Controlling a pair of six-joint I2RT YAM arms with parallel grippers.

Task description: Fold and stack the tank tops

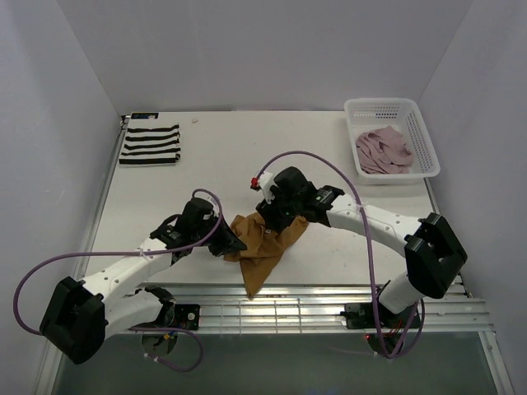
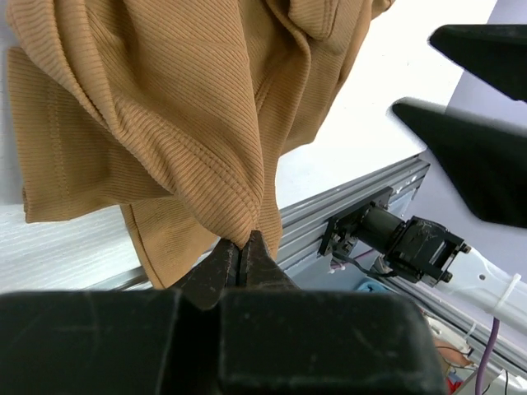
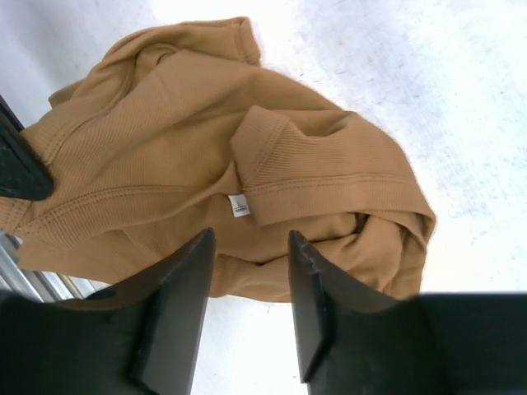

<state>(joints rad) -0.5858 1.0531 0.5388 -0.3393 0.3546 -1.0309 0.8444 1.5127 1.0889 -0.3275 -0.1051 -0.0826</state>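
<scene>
— Where is the tan top?
— At the table's near edge. Your left gripper is pinched shut on its fold.
— And your right gripper?
— Jaws apart, empty. The top lies right under it.

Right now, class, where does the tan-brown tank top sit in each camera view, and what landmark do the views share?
Top external: the tan-brown tank top is at low centre, between the two arms.
Left wrist: it fills the upper left, pinched in the left gripper.
Right wrist: it fills the centre, crumpled beyond the open right gripper.
Shared landmark: the white table top beside the cloth.
</scene>
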